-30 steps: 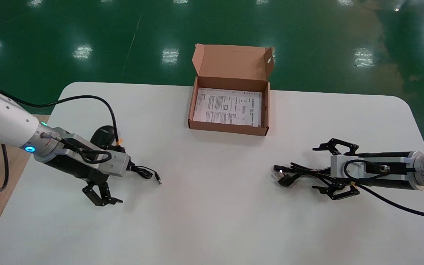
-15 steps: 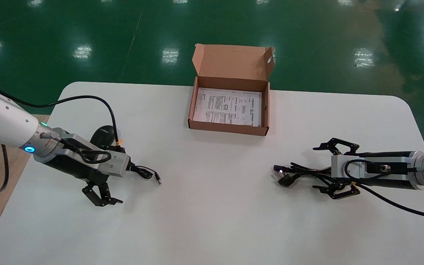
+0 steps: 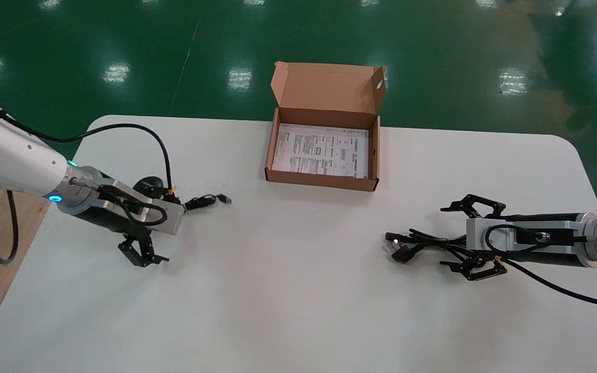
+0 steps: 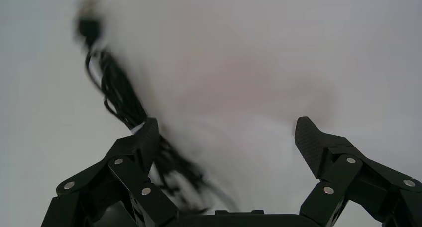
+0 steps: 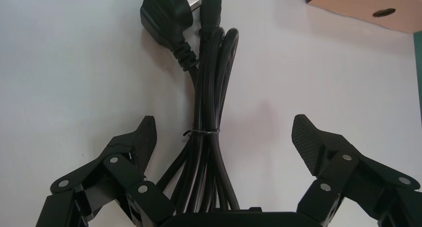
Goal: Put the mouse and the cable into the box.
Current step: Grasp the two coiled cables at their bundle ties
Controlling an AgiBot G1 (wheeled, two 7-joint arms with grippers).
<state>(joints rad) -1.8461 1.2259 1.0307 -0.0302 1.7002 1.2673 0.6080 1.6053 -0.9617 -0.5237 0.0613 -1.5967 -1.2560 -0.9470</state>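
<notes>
My left pincer [image 4: 226, 137] is spread wide, low over the surface [image 3: 298, 300]. The mouse [image 3: 148, 184] is not between its fingers. It lies back beside the wrist, and only its thin cord [image 4: 117, 100] runs past the inner face of one finger and out beyond the tips to the USB end [image 3: 223, 198]. If I closed here, I judge I'd pinch cord rather than body. The mouse would then drag or swing, and that loose end could snag.

The box [image 3: 321, 181] stands open, well ahead of both pincers, with a printed sheet [image 3: 321, 150] flat inside.

My right pincer [image 5: 226, 137] is wide too, straddling the tied cable [image 5: 209, 107]. The bundle lies nearer one finger than the other, and its plug [image 5: 166, 13] is past the tips. Closing off-centre might catch only some strands or shove the bundle aside. A drooping plug could also hook on the box wall on the way over.
</notes>
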